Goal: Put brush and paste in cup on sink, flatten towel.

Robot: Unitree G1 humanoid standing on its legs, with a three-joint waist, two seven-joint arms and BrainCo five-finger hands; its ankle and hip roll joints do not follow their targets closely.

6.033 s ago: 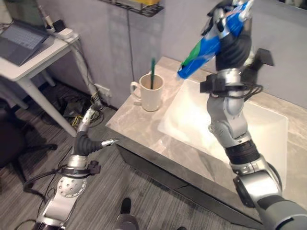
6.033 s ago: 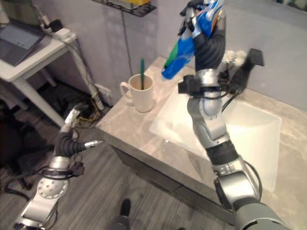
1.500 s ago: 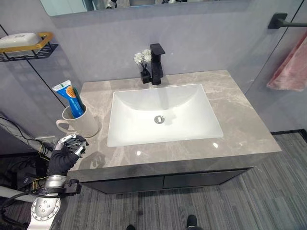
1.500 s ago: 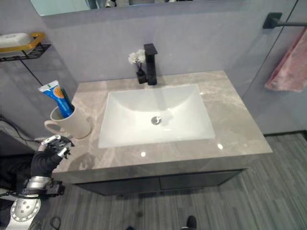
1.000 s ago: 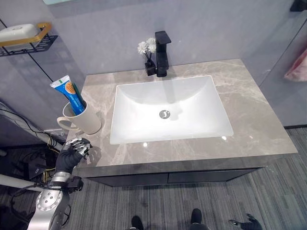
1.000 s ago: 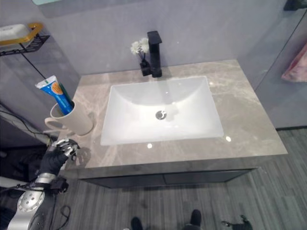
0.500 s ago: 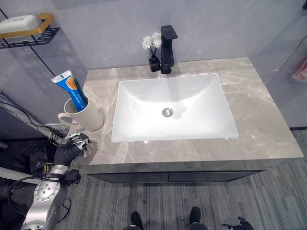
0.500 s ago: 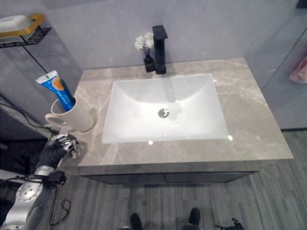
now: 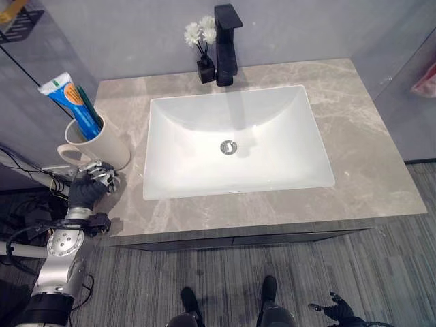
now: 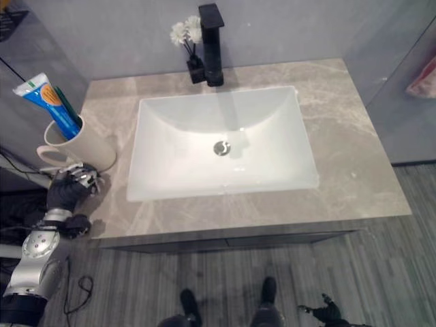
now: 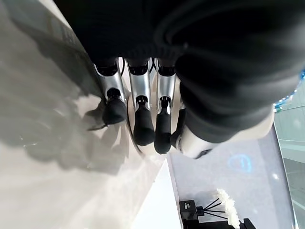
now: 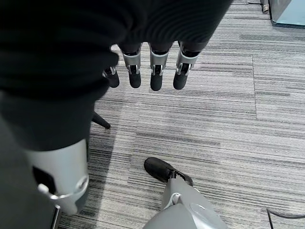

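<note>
A cream cup (image 9: 95, 144) stands at the left end of the grey marble counter (image 9: 368, 157). In it, upright and leaning left, are a blue toothpaste tube (image 9: 70, 103) and a green toothbrush (image 9: 86, 103). My left hand (image 9: 88, 189) hovers at the counter's front left edge just below the cup, its fingers (image 11: 143, 112) loosely bent and holding nothing. My right hand (image 12: 156, 71) hangs low over the floor, fingers relaxed and empty. A pink towel (image 9: 426, 78) hangs at the far right edge, mostly cut off.
A white rectangular basin (image 9: 235, 139) fills the counter's middle, with a black faucet (image 9: 225, 42) and a small vase of white flowers (image 9: 198, 37) behind it. A black wire shelf (image 9: 17, 17) hangs on the wall above the cup. Grey striped carpet (image 12: 228, 109) lies below.
The whole picture has shifted as the camera moved. My left hand has moved in beside the cup at the counter edge; cup and brush have not moved, but the paste has gone from my right hand into the cup.
</note>
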